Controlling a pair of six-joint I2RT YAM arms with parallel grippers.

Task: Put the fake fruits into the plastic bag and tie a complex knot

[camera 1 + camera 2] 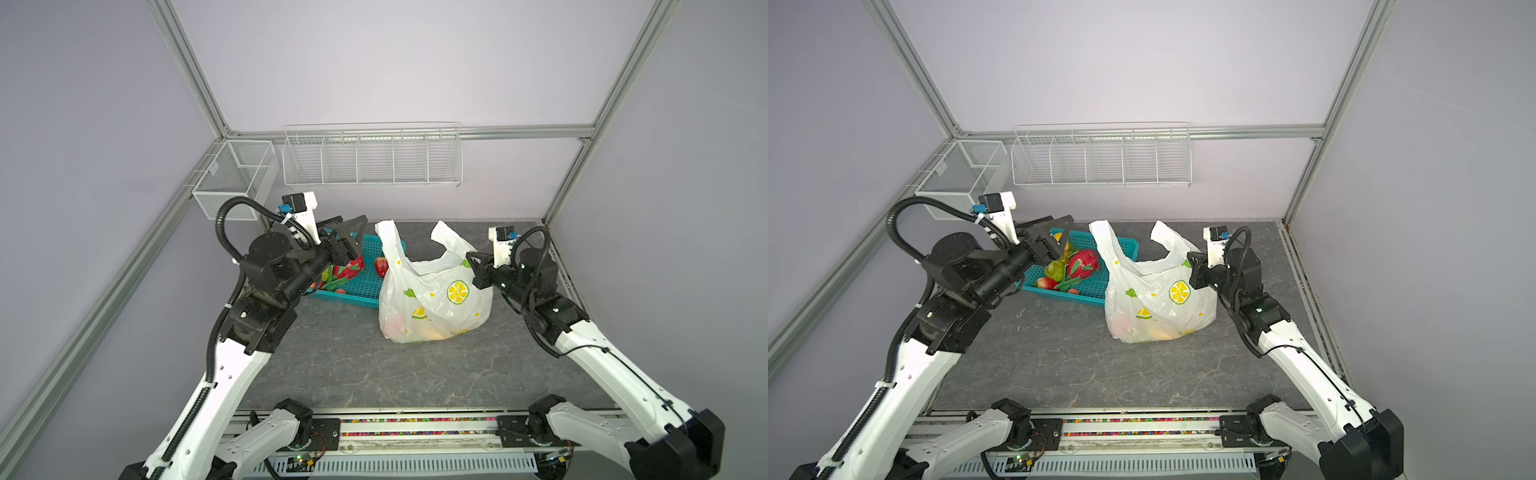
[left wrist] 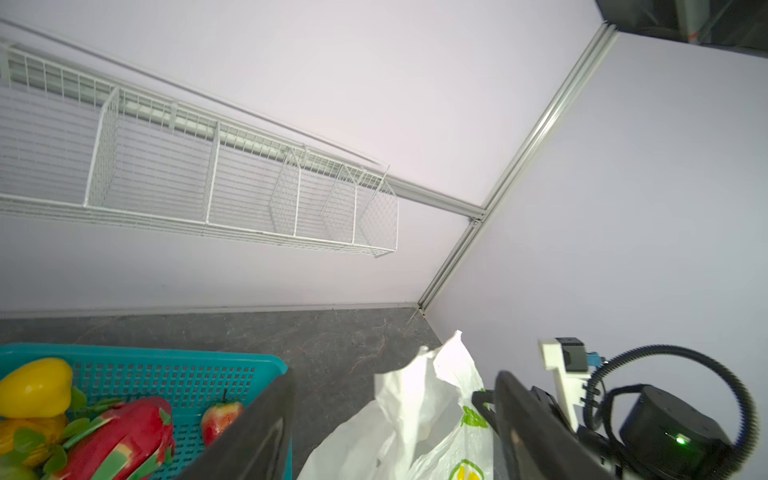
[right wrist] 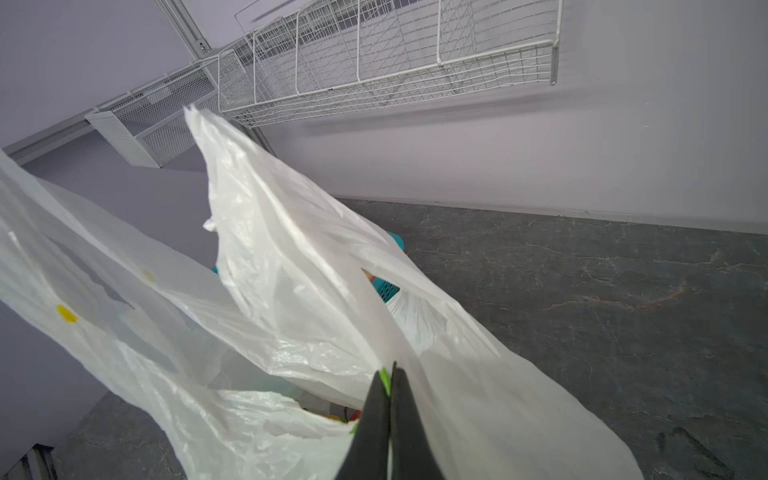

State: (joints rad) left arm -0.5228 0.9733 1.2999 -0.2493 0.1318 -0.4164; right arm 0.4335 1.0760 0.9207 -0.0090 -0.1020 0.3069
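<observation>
The plastic bag point(image 1: 432, 303) point(image 1: 1158, 299) stands upright mid-table, mouth open. Its two handles point(image 1: 388, 237) point(image 1: 446, 239) rise loose and apart, and no knot is in view. Fake fruits point(image 1: 428, 330) show faintly through its lower wall. More fake fruits lie in the teal basket point(image 1: 1079, 297): a pink dragon fruit point(image 1: 1084, 262) point(image 2: 120, 436), a yellow fruit point(image 2: 35, 386) and a red apple point(image 2: 220, 419). My left gripper point(image 1: 351, 220) point(image 2: 395, 378) hovers open over the basket's far end, holding nothing. My right gripper point(image 1: 471, 259) point(image 3: 390, 370) is shut on the bag's right rim.
A white wire rack point(image 1: 372, 160) hangs on the back wall, and a mesh bin point(image 1: 235, 178) sits at the back left corner. Aluminium frame posts stand at the corners. The grey stone-look table point(image 1: 353, 365) stretches toward the front edge.
</observation>
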